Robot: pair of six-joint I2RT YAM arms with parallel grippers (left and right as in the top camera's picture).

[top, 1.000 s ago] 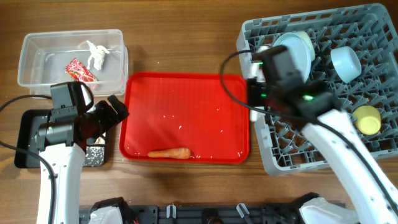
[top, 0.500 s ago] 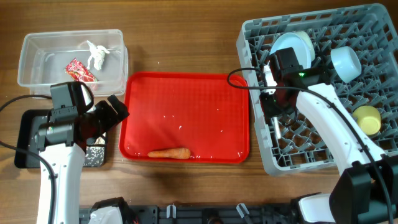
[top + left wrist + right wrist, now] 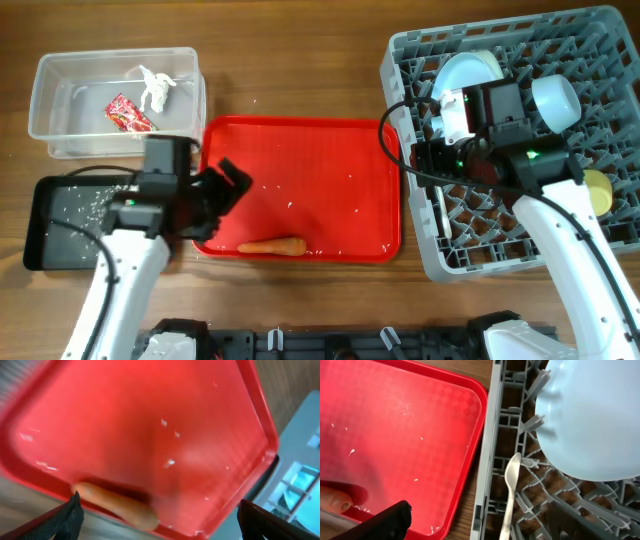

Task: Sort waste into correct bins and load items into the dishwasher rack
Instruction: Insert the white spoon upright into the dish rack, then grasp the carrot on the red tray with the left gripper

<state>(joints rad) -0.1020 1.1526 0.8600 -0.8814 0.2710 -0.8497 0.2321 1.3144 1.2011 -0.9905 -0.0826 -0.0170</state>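
My left gripper point(image 3: 226, 186) hangs open over the left part of the red serving tray point(image 3: 300, 160). Between and just beyond its fingertips lies the orange carrot point(image 3: 120, 505), also visible near the tray's front edge point(image 3: 272, 245). My right gripper point(image 3: 432, 162) stands open above the left edge of the grey dishwasher rack point(image 3: 520, 225). The white spoon point(image 3: 510, 491) lies loose in the rack's grid below it. The rack also holds the pale blue plate point(image 3: 462, 76), a blue bowl point(image 3: 555, 100) and a yellow cup point(image 3: 598, 192). The clear tub point(image 3: 60, 95) holds a red wrapper point(image 3: 130, 113) and tissue point(image 3: 157, 88).
The black tray point(image 3: 45, 225) at the left front carries scattered rice scraps point(image 3: 85, 205). A few rice bits dot the red tray. Bare wooden table lies behind the red tray and along the front edge.
My right gripper has opened and let go of the spoon, which now lies in the rack. My left arm has swung right from the black tray to over the red tray.
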